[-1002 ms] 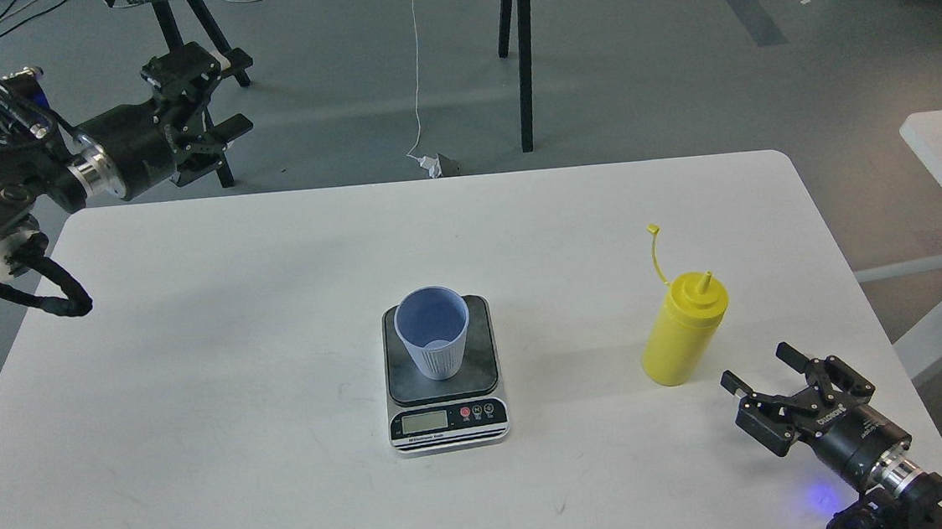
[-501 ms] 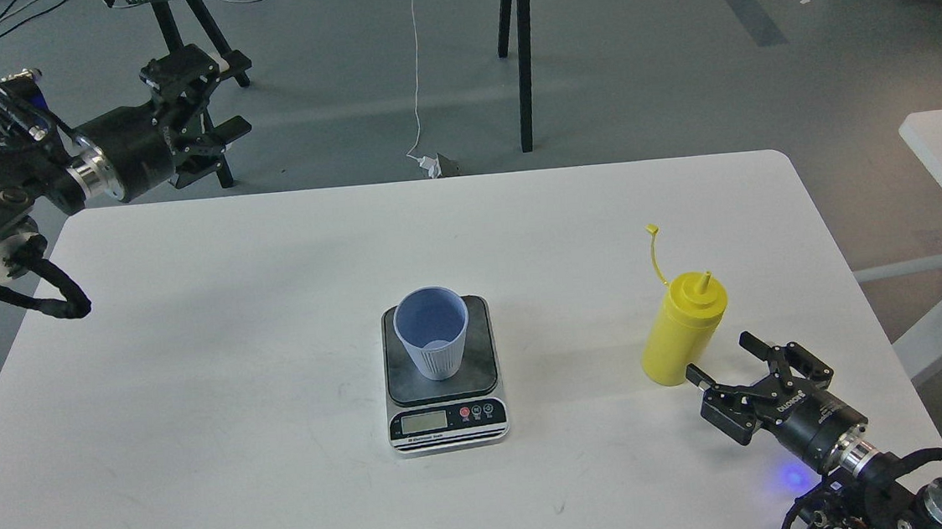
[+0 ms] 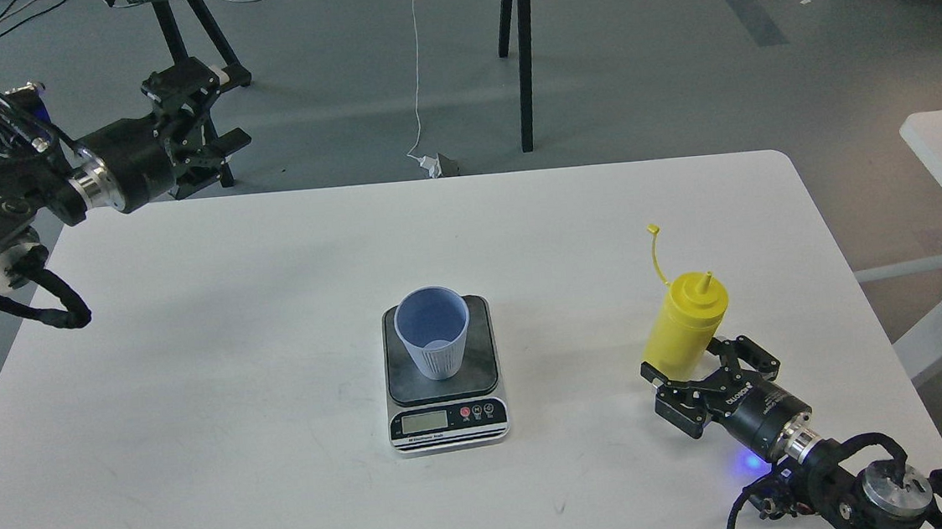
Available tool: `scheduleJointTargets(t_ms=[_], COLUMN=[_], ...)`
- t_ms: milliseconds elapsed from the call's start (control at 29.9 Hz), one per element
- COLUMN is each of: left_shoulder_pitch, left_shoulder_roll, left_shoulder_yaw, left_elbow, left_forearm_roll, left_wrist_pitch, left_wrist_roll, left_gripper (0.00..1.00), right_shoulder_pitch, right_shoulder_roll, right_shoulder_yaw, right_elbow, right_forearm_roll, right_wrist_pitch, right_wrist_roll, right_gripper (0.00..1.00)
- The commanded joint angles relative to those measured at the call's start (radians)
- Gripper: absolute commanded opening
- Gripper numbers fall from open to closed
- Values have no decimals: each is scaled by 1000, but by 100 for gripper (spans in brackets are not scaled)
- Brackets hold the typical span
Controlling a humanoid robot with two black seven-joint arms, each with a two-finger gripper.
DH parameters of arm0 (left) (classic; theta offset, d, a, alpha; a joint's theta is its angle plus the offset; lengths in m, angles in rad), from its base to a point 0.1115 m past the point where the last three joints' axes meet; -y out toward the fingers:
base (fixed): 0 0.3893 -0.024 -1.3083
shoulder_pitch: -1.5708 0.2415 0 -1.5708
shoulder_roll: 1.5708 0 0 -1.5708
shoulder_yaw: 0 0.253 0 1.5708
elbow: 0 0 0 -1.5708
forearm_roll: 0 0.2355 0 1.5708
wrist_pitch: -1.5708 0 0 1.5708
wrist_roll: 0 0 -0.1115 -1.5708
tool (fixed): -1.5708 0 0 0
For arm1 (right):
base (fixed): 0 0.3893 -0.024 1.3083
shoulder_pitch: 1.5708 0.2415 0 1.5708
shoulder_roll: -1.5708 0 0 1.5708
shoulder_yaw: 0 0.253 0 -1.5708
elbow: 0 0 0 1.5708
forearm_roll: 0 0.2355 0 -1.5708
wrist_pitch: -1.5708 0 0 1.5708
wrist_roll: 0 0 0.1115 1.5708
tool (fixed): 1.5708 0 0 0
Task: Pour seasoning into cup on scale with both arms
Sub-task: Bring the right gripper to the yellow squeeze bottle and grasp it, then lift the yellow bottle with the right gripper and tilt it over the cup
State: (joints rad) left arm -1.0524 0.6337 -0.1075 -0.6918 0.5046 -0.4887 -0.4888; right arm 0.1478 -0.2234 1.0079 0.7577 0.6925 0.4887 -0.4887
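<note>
Starting on your left: the left gripper [image 3: 204,126] hangs up past the far-left corner of the table [image 3: 242,451], way off from the scale [image 3: 443,374]. Its fingers are spread, holding nothing, though they blur into the dark trestle legs behind them, so the tips are hard to pick out. The rear of that arm is cut off by the left edge of the view. Compared to a second ago it's barely budged, maybe nudged down a touch.

Middle of the table you've got the scale, dark grey plate, silver front, small LCD and round buttons facing you. The LCD is too small to read. The cup [image 3: 433,332] stands upright on the plate, light blue, ribbed lower part, and you can see down into it.

Right of the scale, well apart from it, the seasoning [image 3: 685,325] stands upright: yellow squeeze bottle, pointed nozzle, cap sticking up on its thin tether. Its base is hidden behind the right gripper [image 3: 702,374].

That's the real change: a second ago the right gripper sat off to the right and nearer you than the bottle; now it's slid in, fingers open on either side of the bottle's lower body. Can't tell if they're touching it yet. A blue glow shows on the table beneath the wrist.
</note>
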Motion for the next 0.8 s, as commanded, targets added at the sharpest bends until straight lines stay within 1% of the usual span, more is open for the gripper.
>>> scheduleJointTargets(t_ms=[0, 33, 67, 100, 134, 200, 301, 434, 568, 601, 701, 768], left_shoulder_pitch=[11, 11, 12, 12, 14, 17, 20, 20, 20, 20, 20, 20], left_shoulder_roll=[3, 3, 3, 3, 3, 3, 3, 12, 29, 31, 31, 31], left_shoulder_yaw=[0, 0, 0, 0, 0, 0, -1, -1, -12, -12, -14, -17], left_elbow=[0, 0, 0, 0, 0, 0, 0, 0, 0, 0, 0, 0], left_forearm_roll=[0, 0, 0, 0, 0, -1, -1, -1, -1, -1, -1, -1], left_wrist_pitch=[0, 0, 0, 0, 0, 0, 0, 0, 0, 0, 0, 0], left_wrist_roll=[0, 0, 0, 0, 0, 0, 0, 0, 0, 0, 0, 0], left_gripper=[97, 97, 97, 97, 97, 97, 97, 97, 97, 97, 97, 97], right_shoulder_pitch=[25, 29, 30, 32, 38, 52, 105, 261, 511, 562, 705, 781], right_shoulder_roll=[6, 6, 7, 7, 13, 22, 24, 12, -22, -17, -4, 47], right_shoulder_yaw=[0, 0, 0, 0, 0, 0, 0, 3, 2, 1, -6, -37], right_elbow=[-23, -23, -21, -21, -24, -24, -26, -23, -21, -20, -15, -14], right_forearm_roll=[-19, -22, -22, -24, -27, -45, -94, -233, -465, -528, -755, -905], right_wrist_pitch=[0, 0, 0, 0, 0, 0, 0, 0, 0, -25, -204, -289], right_wrist_roll=[0, 0, 0, 0, 0, 0, 0, 0, 2, 4, 13, 22], right_gripper=[88, 80, 60, 34, 24, 20, 6, 3, 2, 2, 2, 2])
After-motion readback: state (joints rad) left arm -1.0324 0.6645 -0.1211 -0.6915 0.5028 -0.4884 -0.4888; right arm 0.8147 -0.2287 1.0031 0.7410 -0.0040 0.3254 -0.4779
